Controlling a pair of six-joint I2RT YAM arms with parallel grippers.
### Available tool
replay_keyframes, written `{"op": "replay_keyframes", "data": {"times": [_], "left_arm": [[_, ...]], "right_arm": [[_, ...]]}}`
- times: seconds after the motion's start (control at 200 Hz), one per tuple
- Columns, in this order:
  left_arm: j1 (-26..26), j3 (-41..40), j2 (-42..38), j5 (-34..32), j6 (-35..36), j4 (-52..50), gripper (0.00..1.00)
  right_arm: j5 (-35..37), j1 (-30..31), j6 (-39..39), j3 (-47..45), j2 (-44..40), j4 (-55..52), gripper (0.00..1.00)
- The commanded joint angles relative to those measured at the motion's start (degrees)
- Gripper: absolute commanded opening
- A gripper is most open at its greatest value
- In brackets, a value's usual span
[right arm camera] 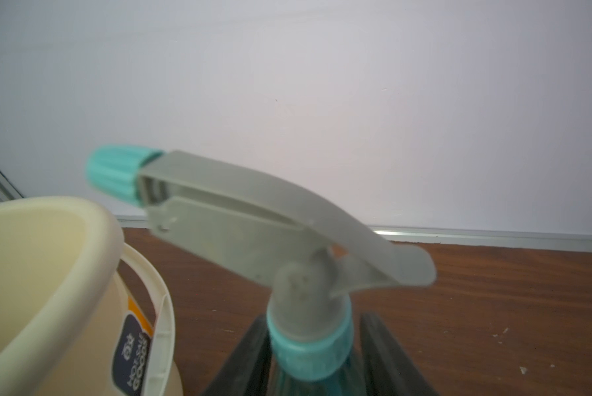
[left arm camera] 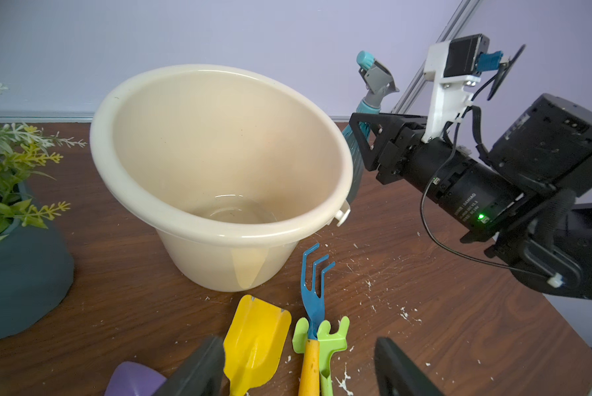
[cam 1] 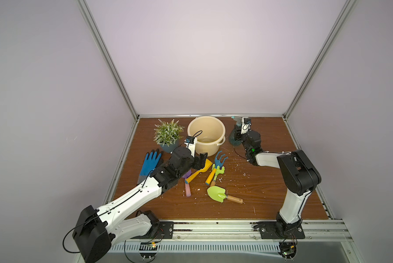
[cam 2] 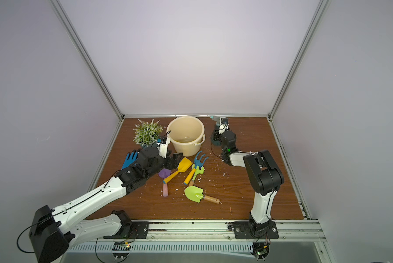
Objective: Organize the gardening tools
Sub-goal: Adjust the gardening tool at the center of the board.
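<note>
The right tool (right arm camera: 313, 317) straddles the neck of the upright spray bottle (right arm camera: 298, 284) just beside the bucket (right arm camera: 82, 212) at the back of the worktop (right arm camera: 493, 291) (clamped or slack, I cannot tell), nearer it than the left arm (cam 1: 131, 198).

On my screens, the brown table (cam 1: 259, 200) carries a potted plant (cam 1: 168, 134), cream bucket (cam 1: 208, 149) and teal spray bottle (cam 1: 233, 140) along its far edge, a blue glove (cam 1: 150, 162) at left, and a purple trowel (cam 1: 187, 190), yellow trowel (cam 1: 205, 167), lime trowel (cam 1: 216, 193), blue rake (cam 1: 220, 159) and lime rake (cam 1: 219, 170) mid-table amid white flecks (cam 1: 244, 174).
</note>
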Motion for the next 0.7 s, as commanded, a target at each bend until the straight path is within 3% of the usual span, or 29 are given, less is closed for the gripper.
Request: {"op": "replay_keyframes", "data": {"times": [0.0,0.23,0.69], "left_arm": [[0.5,-0.5,-0.9,-0.6,-0.6,0.8,0.73],[0.5,-0.6,-0.9,-0.4,-0.3,1.1,0.73],[0.5,0.6,-0.2,-2.7,2.1,1.0,0.79]], "right_arm": [[-0.2,0.2,-0.1,-0.1,-3.1,0.6,0.55],[-0.1,0.2,-1.3,0.4,-5.1,-1.0,0.66],[3.4,0.4,-1.3,-3.5,-16.4,-10.8,0.69]]}}
